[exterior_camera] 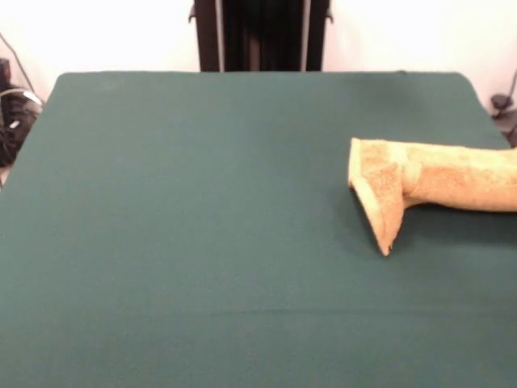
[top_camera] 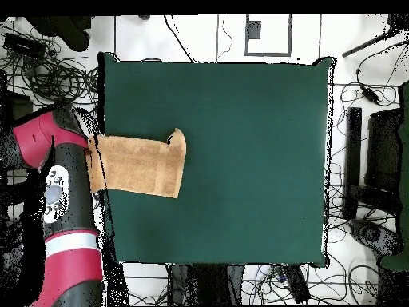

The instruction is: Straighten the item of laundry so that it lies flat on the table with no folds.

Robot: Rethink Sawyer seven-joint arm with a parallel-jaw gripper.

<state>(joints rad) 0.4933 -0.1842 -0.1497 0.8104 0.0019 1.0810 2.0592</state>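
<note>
Across table's edge: towel, lengthwise inward.

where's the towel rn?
The towel lies at the table's right edge in the front view, running out of frame. In the overhead view it overhangs the left edge, beside the robot arm.
</note>
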